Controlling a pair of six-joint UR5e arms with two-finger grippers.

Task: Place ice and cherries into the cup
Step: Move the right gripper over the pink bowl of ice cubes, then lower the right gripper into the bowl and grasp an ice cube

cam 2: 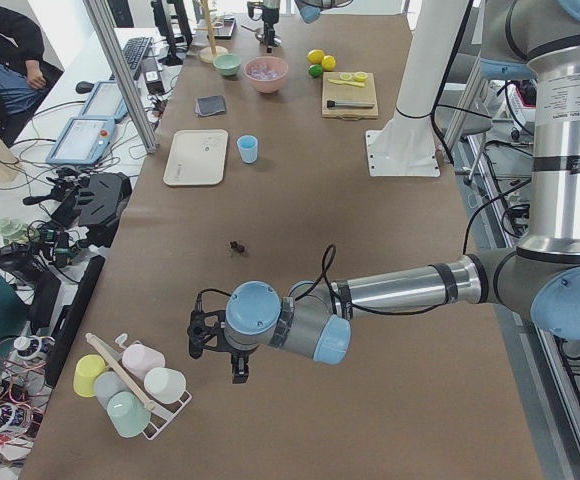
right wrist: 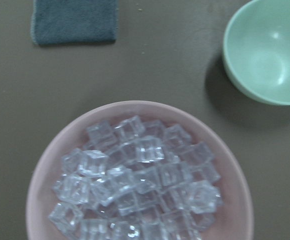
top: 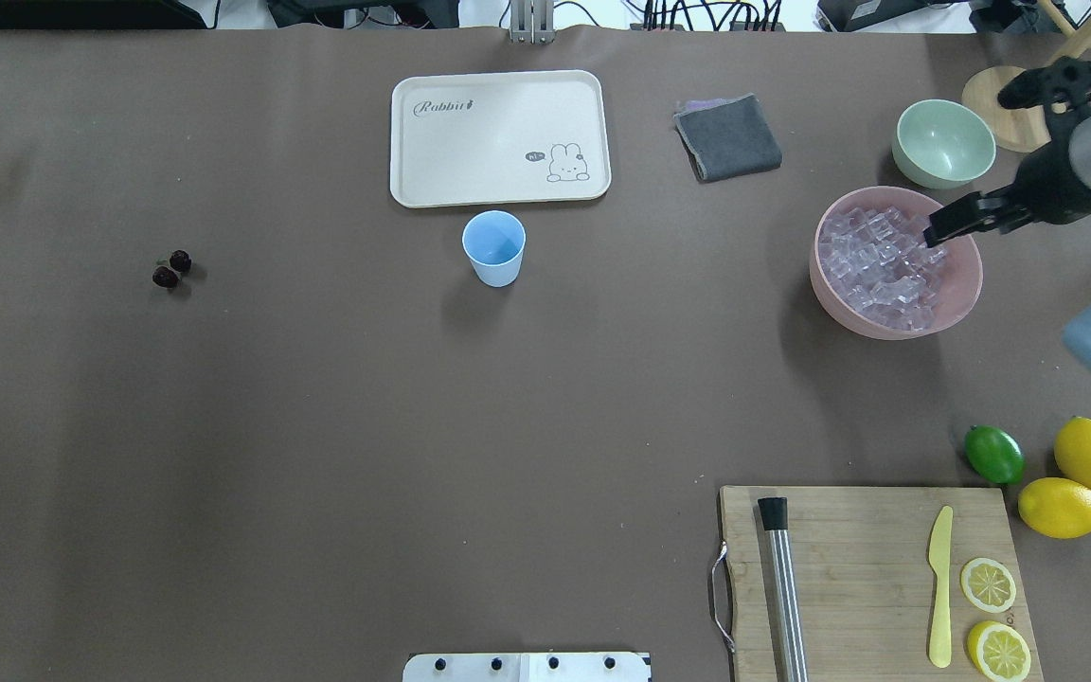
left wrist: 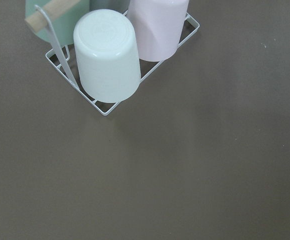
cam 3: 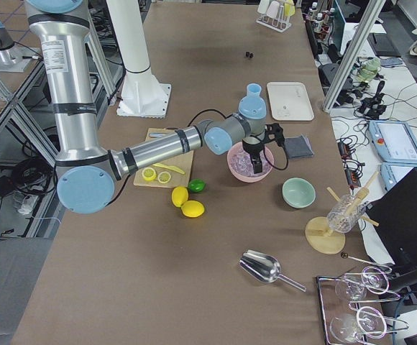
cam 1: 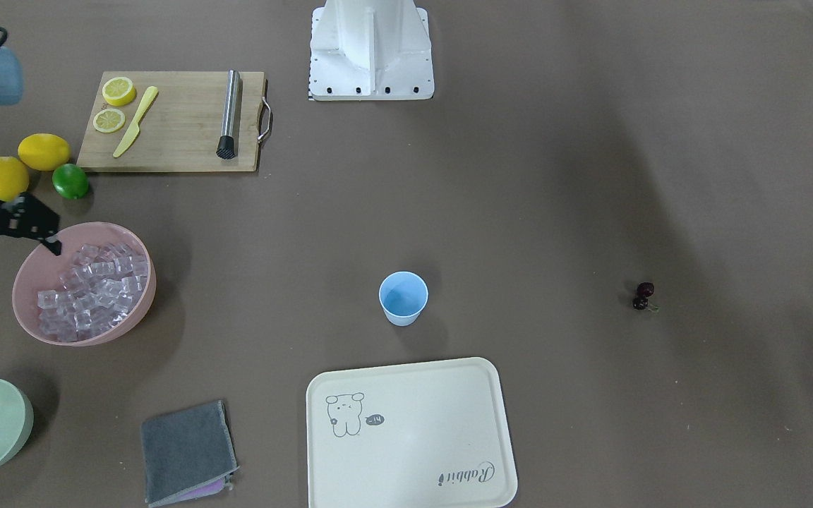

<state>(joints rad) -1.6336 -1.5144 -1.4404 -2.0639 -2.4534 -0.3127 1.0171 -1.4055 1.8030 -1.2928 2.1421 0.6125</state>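
Note:
The light-blue cup [cam 1: 403, 298] stands upright mid-table, seen from overhead [top: 493, 248], next to the tray. The two dark cherries [cam 1: 643, 295] lie on the bare table far to its side, also in the overhead view [top: 171, 269]. The ice [cam 1: 92, 289] fills a pink bowl [cam 1: 25, 279]; the right wrist view looks straight down on the cubes [right wrist: 140, 185]. My right gripper [cam 1: 20, 255] hovers open and empty over that bowl's rim. My left gripper [cam 2: 225, 355] hangs high over the table's far left end, beyond the cherries; I cannot tell whether it is open.
A pale green bowl [top: 943, 142] and a grey cloth [top: 727, 137] lie near the pink bowl. A cream tray [top: 498, 137] sits behind the cup. A cutting board [top: 867, 568] holds a muddler, knife and lemon slices; lemons and a lime are beside it. A cup rack [left wrist: 110, 55] stands under my left wrist.

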